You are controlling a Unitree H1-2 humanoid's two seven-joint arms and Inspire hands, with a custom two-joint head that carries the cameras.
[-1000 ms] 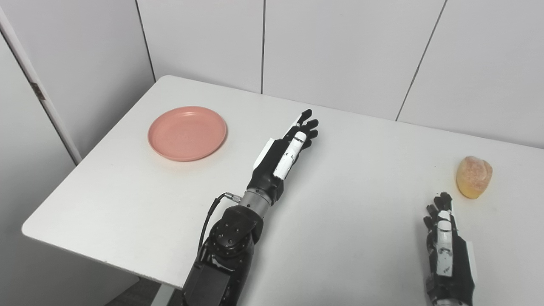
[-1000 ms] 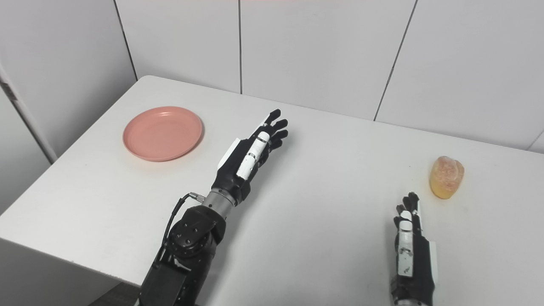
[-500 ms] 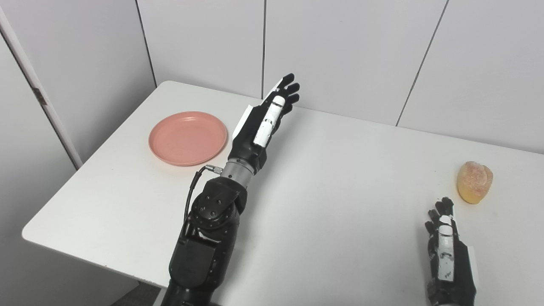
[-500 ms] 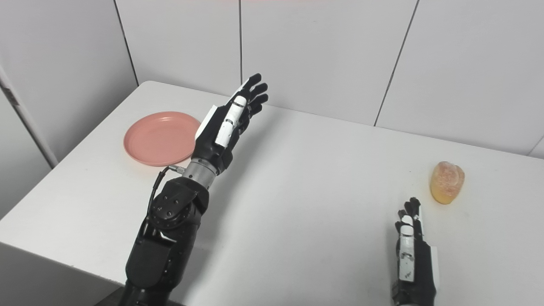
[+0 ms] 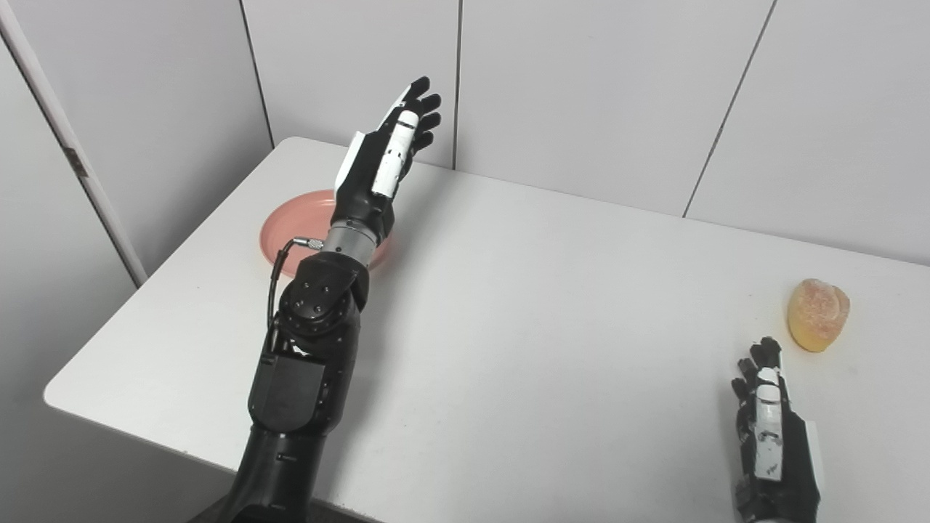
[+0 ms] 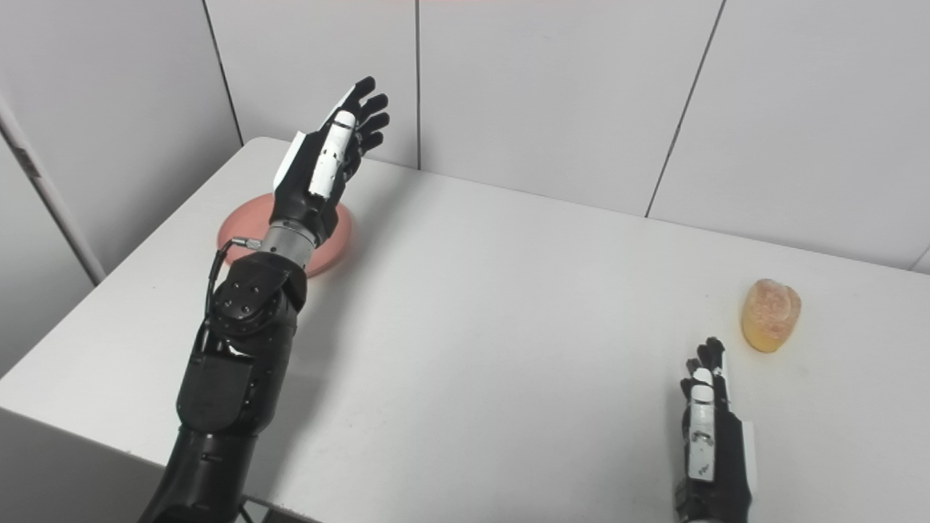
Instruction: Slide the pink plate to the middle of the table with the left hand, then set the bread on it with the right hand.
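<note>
Over the far left part of the white table [image 5: 552, 305], the left hand [image 5: 378, 163] is raised clear of the surface, fingers extended and spread, holding nothing. One second ago this hand lay low near the table's middle, right of the plate; half a second ago it was higher and closer to the plate; it now stands above the plate's right portion, with the wrist and forearm hiding much of the dish. The pink plate [image 6: 232, 229] is unmoved on the table's left side, near the far corner, still well away from the middle. It is round and shallow with a raised rim and a smooth matte finish. The bread [image 6: 770, 315] rests at the table's right side, unchanged in position; it is a small rounded lump, pale yellow at the base, with a rough, browned, speckled top. The right hand [image 6: 710, 436] lies low at the near right edge, fingers straight and close together, pointing toward the bread but apart from it, gripping nothing; its place matches the earlier frames. Both hands are black with white panels, glossy and hard-shelled; the left forearm shows a metal collar at the wrist and a looped black cable. Behind the table stand plain pale wall panels with thin dark seams.
</note>
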